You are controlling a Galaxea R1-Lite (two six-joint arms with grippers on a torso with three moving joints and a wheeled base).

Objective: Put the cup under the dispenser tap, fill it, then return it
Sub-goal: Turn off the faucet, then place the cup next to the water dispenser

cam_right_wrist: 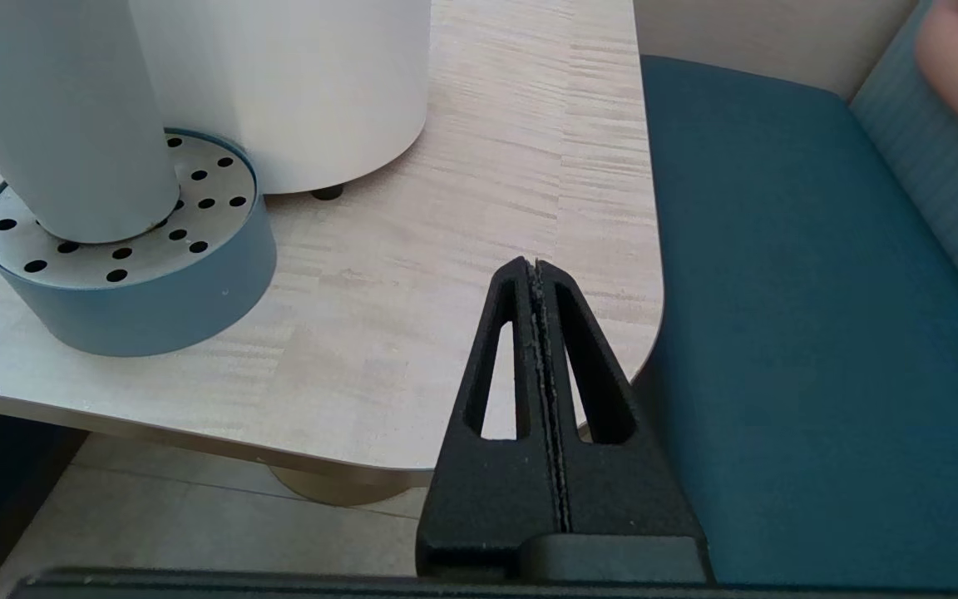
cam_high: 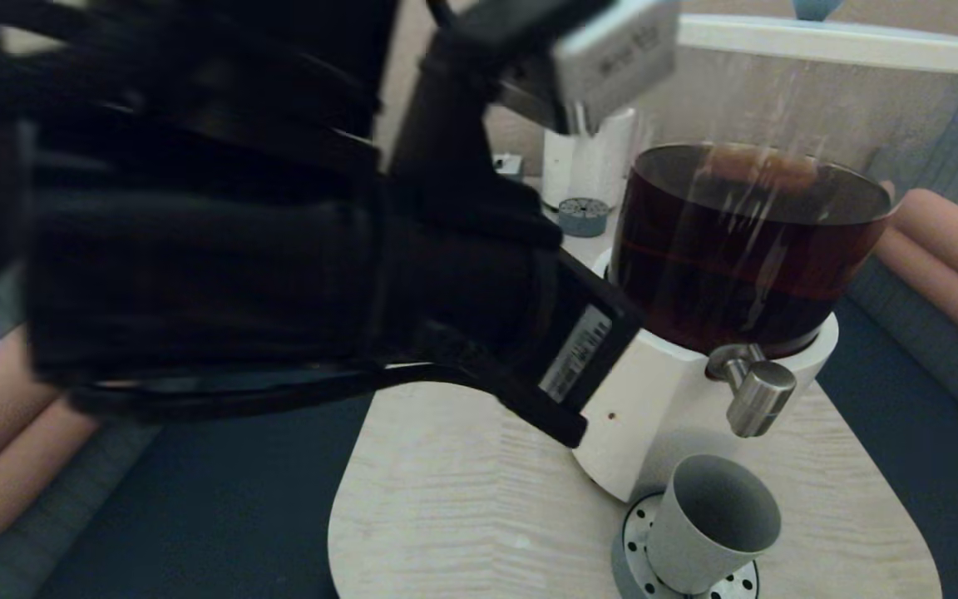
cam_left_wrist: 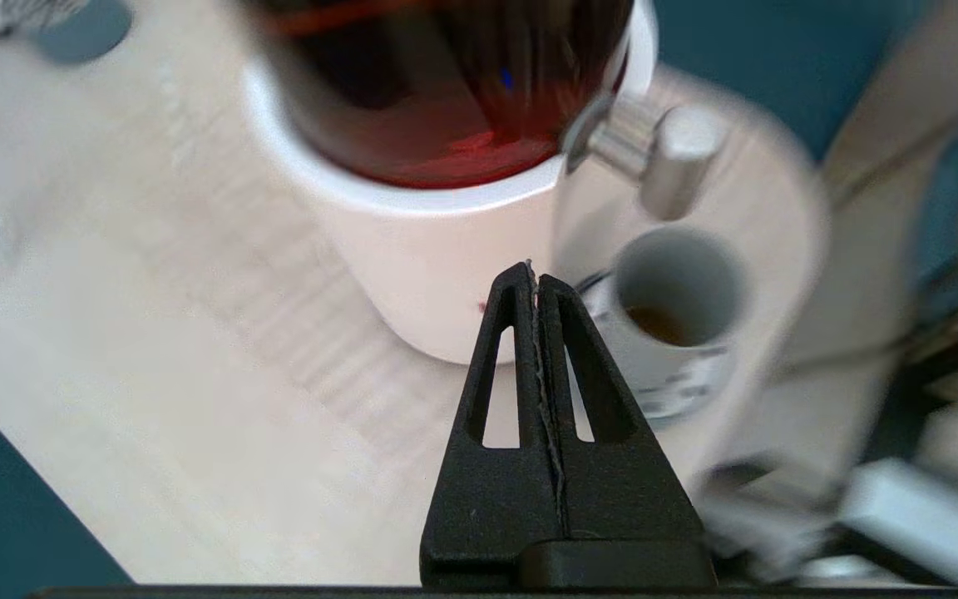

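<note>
Two arms: left arm (cam_high: 221,249) raised high beside dispenser (cam_high: 745,274), left gripper (cam_left_wrist: 535,274) closed, empty. Right gripper (cam_right_wrist: 534,270) closed, empty, low by table (cam_right_wrist: 446,249) edge. Cup (cam_high: 716,524) stands on perforated drip tray (cam_high: 637,549) under dispenser tap (cam_high: 758,395), w/ a little brown liquid inside.
</note>
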